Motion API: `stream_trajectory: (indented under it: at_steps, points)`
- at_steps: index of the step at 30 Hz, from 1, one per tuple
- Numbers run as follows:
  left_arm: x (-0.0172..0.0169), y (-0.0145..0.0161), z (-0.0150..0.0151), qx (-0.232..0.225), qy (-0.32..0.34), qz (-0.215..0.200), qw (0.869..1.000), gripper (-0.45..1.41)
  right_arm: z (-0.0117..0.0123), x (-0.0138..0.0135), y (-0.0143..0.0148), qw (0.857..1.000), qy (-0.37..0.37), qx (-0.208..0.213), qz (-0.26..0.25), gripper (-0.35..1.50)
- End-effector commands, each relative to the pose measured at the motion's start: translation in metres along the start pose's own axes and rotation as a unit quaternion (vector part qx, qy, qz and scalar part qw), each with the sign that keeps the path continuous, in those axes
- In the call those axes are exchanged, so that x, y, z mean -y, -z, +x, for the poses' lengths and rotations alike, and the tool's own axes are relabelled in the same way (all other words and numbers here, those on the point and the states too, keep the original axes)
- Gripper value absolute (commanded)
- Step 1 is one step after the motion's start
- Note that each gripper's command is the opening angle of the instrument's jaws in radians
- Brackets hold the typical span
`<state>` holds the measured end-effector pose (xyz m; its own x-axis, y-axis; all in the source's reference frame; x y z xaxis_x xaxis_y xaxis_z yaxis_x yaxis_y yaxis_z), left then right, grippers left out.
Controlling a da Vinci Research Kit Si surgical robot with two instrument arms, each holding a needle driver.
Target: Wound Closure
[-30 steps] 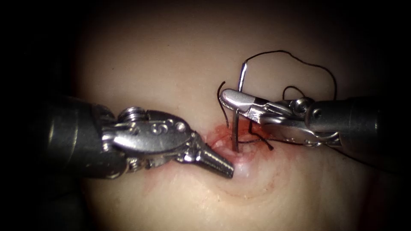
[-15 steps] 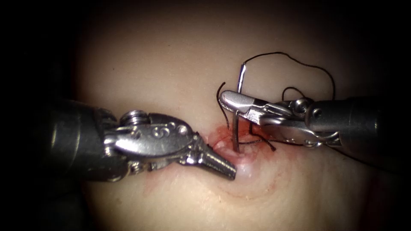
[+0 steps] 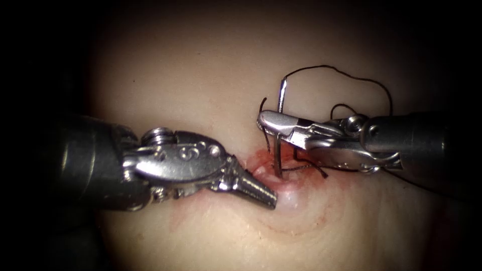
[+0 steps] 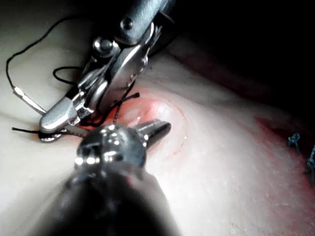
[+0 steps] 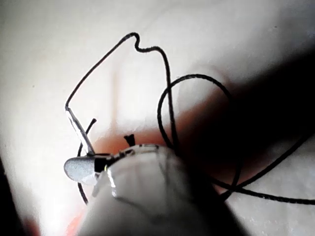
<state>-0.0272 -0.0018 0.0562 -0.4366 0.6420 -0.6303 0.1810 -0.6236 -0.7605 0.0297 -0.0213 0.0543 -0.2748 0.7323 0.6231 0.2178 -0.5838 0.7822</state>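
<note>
My right tool (image 3: 262, 120) is shut on the curved needle (image 3: 281, 98) about midway along its curve. The needle stands almost upright, with its point down in the tissue (image 3: 201, 75) at the reddened cut (image 3: 261, 165). Black thread (image 3: 351, 75) arcs from the needle's tail over to the right tool's shaft. My left tool (image 3: 271, 200) comes in from the left, jaws shut on nothing, its tip pressing the tissue just left of and below the needle's entry. The left wrist view has the left tool (image 4: 157, 129), right tool (image 4: 54, 120) and needle tail (image 4: 27, 99). The right wrist view has the needle (image 5: 78, 129) and looping thread (image 5: 167, 98).
Red fluid (image 3: 251, 161) stains the tissue around the cut. Short dark thread ends (image 3: 316, 170) lie beside the needle's entry, under the right tool. The tissue bulges pale (image 3: 293, 200) at the left tool's tip.
The right tool and needle have sunk slightly, so the needle's tail stands a little lower. The left tool has edged a little to the right, still pressing the tissue.
</note>
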Motion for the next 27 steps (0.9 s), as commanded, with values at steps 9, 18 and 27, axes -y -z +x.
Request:
stream_trajectory:
  at_steps: [9,18,27]
  points:
    - [0.0006,-0.0007,-0.0005,0.001,-0.001,0.002,1.0,-0.45,-0.0002,-0.0003,-0.001,1.0,0.001,0.003,0.001,-0.35]
    - [0.0008,-0.0012,-0.0016,0.005,0.003,0.002,1.0,-0.45,0.0012,0.0002,-0.0009,0.999,0.052,0.003,-0.001,-0.35]
    - [0.0013,-0.0014,-0.0015,0.006,0.013,0.005,1.0,-0.45,0.002,0.0002,-0.0009,0.993,0.113,0.012,0.007,-0.35]
